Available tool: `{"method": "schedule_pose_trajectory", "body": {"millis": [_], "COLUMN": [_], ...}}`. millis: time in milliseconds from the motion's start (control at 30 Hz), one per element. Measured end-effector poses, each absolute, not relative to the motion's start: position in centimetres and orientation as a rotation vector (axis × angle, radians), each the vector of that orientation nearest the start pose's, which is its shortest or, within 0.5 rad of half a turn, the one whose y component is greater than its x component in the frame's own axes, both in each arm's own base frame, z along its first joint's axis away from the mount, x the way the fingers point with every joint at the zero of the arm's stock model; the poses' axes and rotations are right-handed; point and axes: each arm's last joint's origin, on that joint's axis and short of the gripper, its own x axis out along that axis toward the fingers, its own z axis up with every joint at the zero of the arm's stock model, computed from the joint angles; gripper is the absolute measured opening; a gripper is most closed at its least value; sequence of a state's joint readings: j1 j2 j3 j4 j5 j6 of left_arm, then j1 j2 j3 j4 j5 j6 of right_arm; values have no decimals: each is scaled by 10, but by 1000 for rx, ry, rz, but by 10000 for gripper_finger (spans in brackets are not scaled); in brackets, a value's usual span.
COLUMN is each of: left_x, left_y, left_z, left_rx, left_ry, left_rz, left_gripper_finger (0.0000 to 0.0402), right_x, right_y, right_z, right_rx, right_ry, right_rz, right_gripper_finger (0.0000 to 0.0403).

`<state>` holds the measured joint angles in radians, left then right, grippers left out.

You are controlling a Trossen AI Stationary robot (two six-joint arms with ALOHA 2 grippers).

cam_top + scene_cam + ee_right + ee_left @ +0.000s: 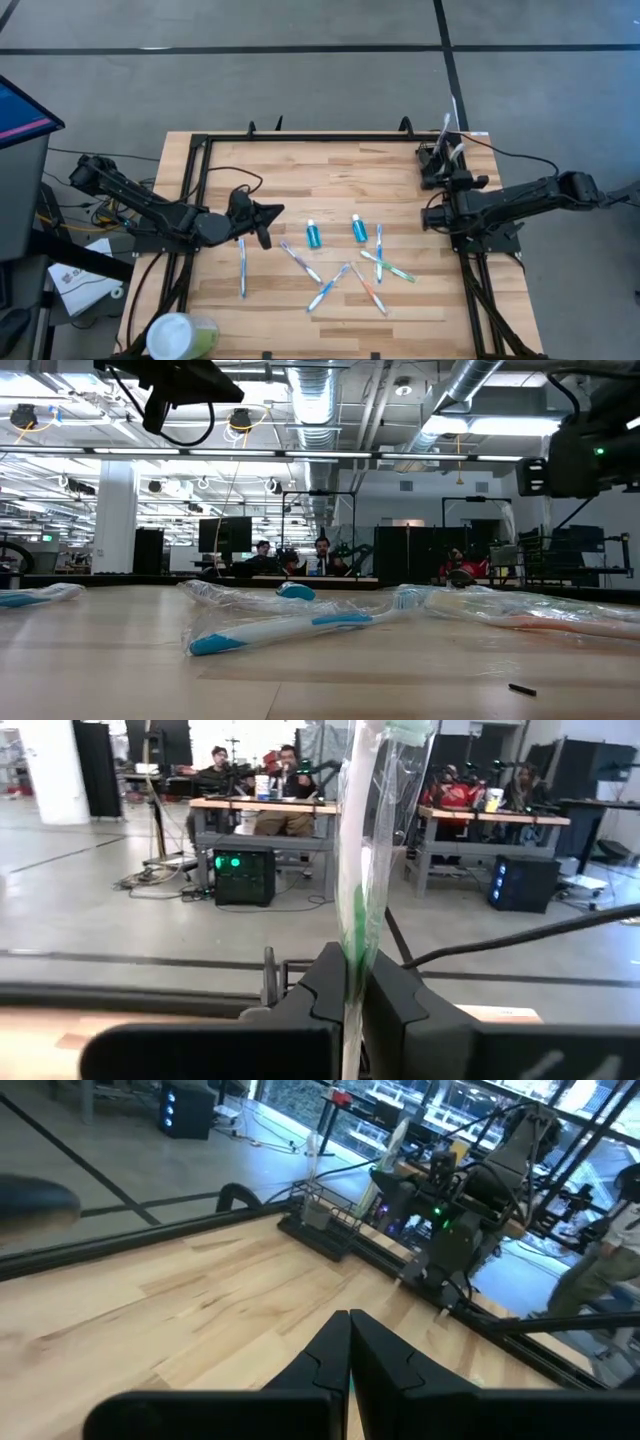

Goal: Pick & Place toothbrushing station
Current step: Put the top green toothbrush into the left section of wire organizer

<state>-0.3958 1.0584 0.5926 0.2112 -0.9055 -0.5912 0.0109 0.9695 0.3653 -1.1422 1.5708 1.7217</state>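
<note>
My right gripper (352, 982) is at the table's far right corner (447, 158), shut on a plastic-wrapped toothbrush with a green handle (356, 870) that stands upright. The small black holder (431, 152) sits by the far right rail, next to this gripper; it also shows in the left wrist view (318, 1215). I cannot tell whether the toothbrush's lower end is in the holder. My left gripper (266, 218) is shut and empty above the table's left half (349, 1342). My right gripper pinches the wrapped toothbrush's handle (353, 942) between its two fingers. The fingers are level, point toward the table's far edge and lie across the toothbrush. The toothbrush stands upright, and its brush end rises above the fingers. The fingers hide its lower end.
Several wrapped toothbrushes (330, 285) and two small blue tubes (313, 235) lie in the middle of the table. One more toothbrush (242, 268) lies near my left gripper. A pale-green cup with a white lid (180, 336) stands at the near left corner. People sit at desks beyond the table (322, 555).
</note>
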Motion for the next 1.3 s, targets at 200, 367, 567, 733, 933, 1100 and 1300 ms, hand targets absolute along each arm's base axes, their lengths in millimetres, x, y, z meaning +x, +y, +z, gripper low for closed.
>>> {"method": "schedule_pose_trajectory", "body": {"millis": [200, 367, 567, 733, 933, 1100, 1300], "left_x": [211, 211, 211, 211, 211, 211, 211], "left_y": [-63, -63, -63, -64, -64, -64, -64], "left_z": [256, 256, 256, 257, 257, 257, 258], "left_rx": [-421, -421, -417, -419, -424, -424, -429], "left_ry": [41, 42, 43, 40, 34, 34, 28], "left_rz": [557, 553, 552, 552, 550, 550, 549], "left_gripper_finger": [2, 2, 2, 2, 2, 2, 2], "right_x": [97, 93, 92, 94, 97, 96, 97], "right_y": [-33, -36, -36, -31, -30, -29, -29], "right_z": [162, 147, 143, 143, 146, 146, 146], "right_rx": [5, 31, 25, 23, -8, -36, 18], "right_ry": [-6, -34, -25, -22, 8, 37, -18], "right_rz": [-1617, -1650, -1643, -1594, -1584, -1576, -1570], "right_gripper_finger": [7, 7, 8, 8, 8, 8, 8]}}
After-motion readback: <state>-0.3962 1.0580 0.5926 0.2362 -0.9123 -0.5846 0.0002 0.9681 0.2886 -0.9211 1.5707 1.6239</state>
